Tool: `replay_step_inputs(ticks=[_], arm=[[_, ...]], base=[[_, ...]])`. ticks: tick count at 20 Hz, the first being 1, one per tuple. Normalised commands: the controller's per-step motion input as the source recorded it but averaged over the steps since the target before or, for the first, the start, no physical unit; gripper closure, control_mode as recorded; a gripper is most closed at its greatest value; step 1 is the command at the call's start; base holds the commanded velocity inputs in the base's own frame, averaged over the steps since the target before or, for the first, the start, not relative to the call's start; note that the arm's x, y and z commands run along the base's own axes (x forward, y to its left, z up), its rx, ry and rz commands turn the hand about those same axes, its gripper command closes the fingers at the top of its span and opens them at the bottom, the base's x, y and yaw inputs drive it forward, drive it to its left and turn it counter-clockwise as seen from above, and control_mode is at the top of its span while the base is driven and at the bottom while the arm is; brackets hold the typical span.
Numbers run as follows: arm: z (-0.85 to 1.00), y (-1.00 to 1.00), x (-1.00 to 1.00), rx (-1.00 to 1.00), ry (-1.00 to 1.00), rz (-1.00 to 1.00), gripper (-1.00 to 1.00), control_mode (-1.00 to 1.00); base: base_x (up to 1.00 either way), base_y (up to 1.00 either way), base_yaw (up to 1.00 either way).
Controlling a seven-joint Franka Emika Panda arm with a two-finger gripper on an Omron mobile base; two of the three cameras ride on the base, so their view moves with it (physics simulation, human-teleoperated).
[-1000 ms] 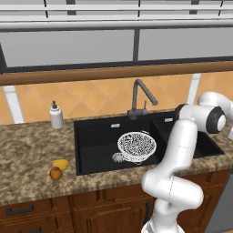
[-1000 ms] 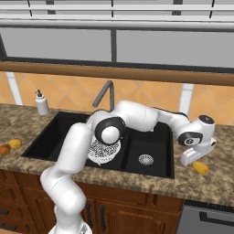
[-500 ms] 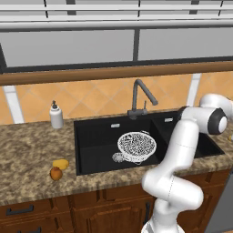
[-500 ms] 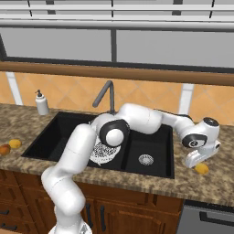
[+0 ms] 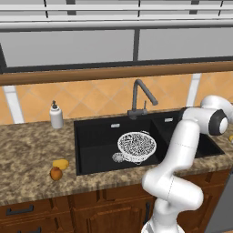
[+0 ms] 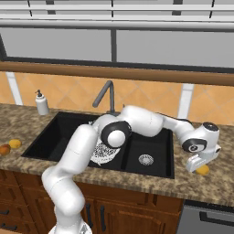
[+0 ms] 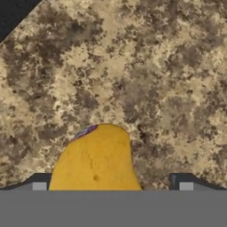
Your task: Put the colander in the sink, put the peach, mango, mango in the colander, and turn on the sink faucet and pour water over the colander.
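A kitchen: granite counter (image 5: 27,154), black sink (image 5: 98,136), faucet (image 5: 139,98), wood cabinets (image 5: 68,214)

Over the last second the arm's far end has sunk lower at the right of the sink. In the right base view the gripper (image 6: 199,165) now sits lower than before and closer to the mango (image 6: 203,169) lying on the granite surface (image 6: 151,187), its white body covering more of the fruit's left side. In the hand view the mango (image 7: 96,160) rises between the two finger tips, the jaws standing wide to either side of it.
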Motion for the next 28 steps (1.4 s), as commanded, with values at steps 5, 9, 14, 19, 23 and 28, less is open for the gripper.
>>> replay_step_inputs(ticks=[5, 9, 14, 19, 23, 28], arm=[[0.00, 0.00, 0.00, 0.00, 0.00, 0.00, -1.00, -1.00], [0.00, 0.00, 0.00, 0.00, 0.00, 0.00, -1.00, -1.00], [0.00, 0.00, 0.00, 0.00, 0.00, 0.00, 1.00, -1.00], [0.00, 0.00, 0.00, 0.00, 0.00, 0.00, 1.00, -1.00], [0.00, 0.00, 0.00, 0.00, 0.00, 0.00, 1.00, -1.00], [0.07, 0.00, 0.08, 0.00, 0.00, -0.01, 1.00, -1.00]], base=[[0.00, 0.00, 0.00], [0.00, 0.00, 0.00], [0.00, 0.00, 0.00], [0.00, 0.00, 0.00], [0.00, 0.00, 0.00], [0.00, 0.00, 0.00]])
